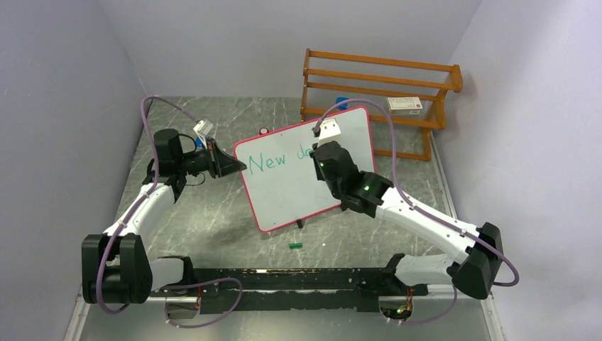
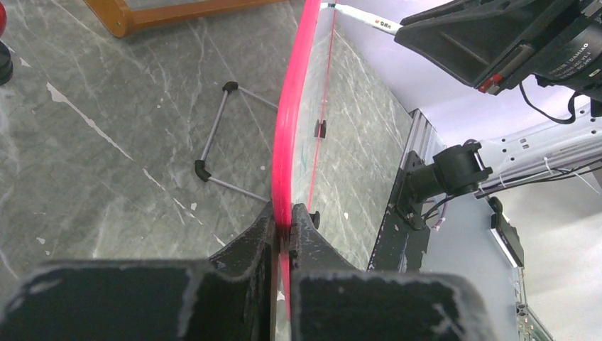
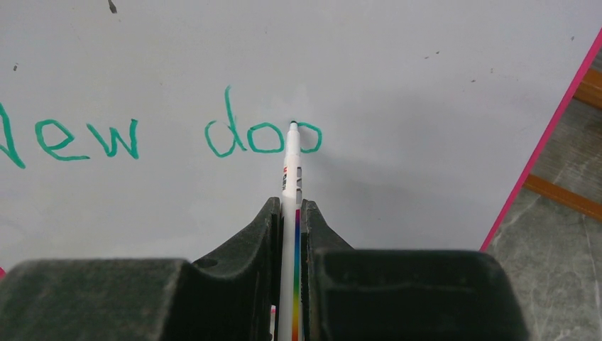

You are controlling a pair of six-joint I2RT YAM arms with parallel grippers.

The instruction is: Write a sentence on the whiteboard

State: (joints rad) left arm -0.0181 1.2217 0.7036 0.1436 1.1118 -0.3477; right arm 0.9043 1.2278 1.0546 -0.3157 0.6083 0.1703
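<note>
Top external view puts the whiteboard [image 1: 284, 195] in the middle of the grey marbled table [image 1: 213, 220], propped up at a slant and turned a little, between my two arms. My left gripper [image 1: 238, 167] reaches in from the left and meets the board's left edge. My right gripper [image 1: 319, 153] hangs over its upper middle and covers part of the writing. Seen from the left wrist, my left gripper [image 2: 284, 217] is clamped on the pink rim, one finger on each side of the board's edge. Behind the board, a thin wire stand [image 2: 213, 142] with black corner pieces rests on the table. Seen from the right wrist, my right gripper [image 3: 291, 206] is closed tight on a white marker [image 3: 291, 167] with a rainbow stripe down its barrel. Its tip touches the board at the upper left of the last green letter. The sentence [image 3: 177, 138] reads "New doo" in thin green strokes along one line, with the "N" cut off at the left border of that view. From above I can read only "New d" [image 1: 268, 162] before my own wrist hides the rest. A small green cap [image 1: 295, 245] lies on the table just in front of the board. A wooden rack [image 1: 376, 85] stands at the far side of the table, with a small box [image 1: 405, 105] on its shelf.
</note>
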